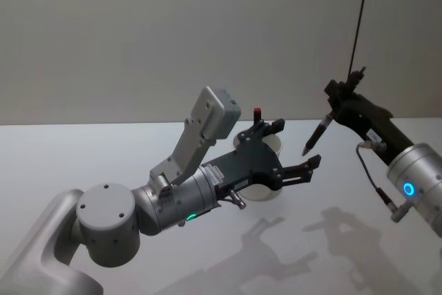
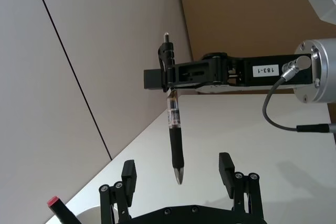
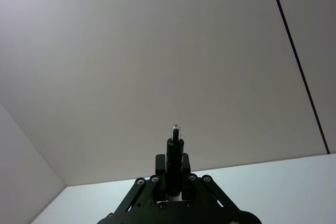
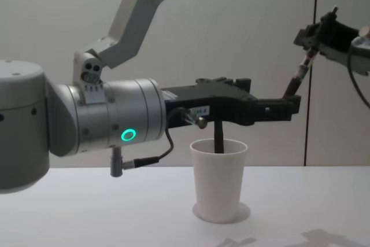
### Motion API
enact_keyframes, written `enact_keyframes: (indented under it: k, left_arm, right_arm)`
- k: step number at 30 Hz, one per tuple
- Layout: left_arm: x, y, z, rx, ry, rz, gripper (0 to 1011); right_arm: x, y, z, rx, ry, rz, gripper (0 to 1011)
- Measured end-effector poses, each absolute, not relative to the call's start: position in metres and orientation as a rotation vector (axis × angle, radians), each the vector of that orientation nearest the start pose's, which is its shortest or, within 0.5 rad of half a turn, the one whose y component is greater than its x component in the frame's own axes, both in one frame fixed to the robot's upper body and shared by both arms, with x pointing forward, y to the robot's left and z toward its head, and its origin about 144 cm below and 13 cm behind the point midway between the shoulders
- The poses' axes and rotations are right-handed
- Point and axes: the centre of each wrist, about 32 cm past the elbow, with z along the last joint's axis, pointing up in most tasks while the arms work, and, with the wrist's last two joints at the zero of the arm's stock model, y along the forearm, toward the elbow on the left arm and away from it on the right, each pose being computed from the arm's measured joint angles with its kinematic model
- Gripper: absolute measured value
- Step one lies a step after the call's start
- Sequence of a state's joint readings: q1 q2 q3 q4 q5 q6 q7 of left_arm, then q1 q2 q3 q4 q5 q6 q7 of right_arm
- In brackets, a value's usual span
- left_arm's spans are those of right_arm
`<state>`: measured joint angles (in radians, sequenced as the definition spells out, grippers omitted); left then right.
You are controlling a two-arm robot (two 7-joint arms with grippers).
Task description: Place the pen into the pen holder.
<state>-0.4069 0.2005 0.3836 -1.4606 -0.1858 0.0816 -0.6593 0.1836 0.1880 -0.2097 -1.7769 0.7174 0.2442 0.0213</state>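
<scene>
Right gripper (image 2: 168,77) clamped on the pen (image 2: 175,140) near its clip end, tip down, high and right of the cup (image 4: 219,183). Left gripper (image 1: 295,144) spread open just above the cup. Pen likely light, stiff, slick-barrelled; the rubber sleeve should give the surest hold.

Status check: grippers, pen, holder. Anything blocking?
Right gripper shut on pen, held aloft tip-down, right of pen holder. Left gripper open, hovering over pen holder, in the drop path. Red-capped marker already inside.
</scene>
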Motion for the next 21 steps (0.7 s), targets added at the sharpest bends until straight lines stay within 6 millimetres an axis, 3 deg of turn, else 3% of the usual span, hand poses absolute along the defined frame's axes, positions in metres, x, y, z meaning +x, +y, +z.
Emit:
enact_keyframes:
  k: [21]
  left_arm:
    - [0.548, 0.174, 1.237, 0.046, -0.182, 0.573, 1000]
  right_arm:
    - [0.514, -0.238, 1.256, 0.307, 0.116, -1.028, 130]
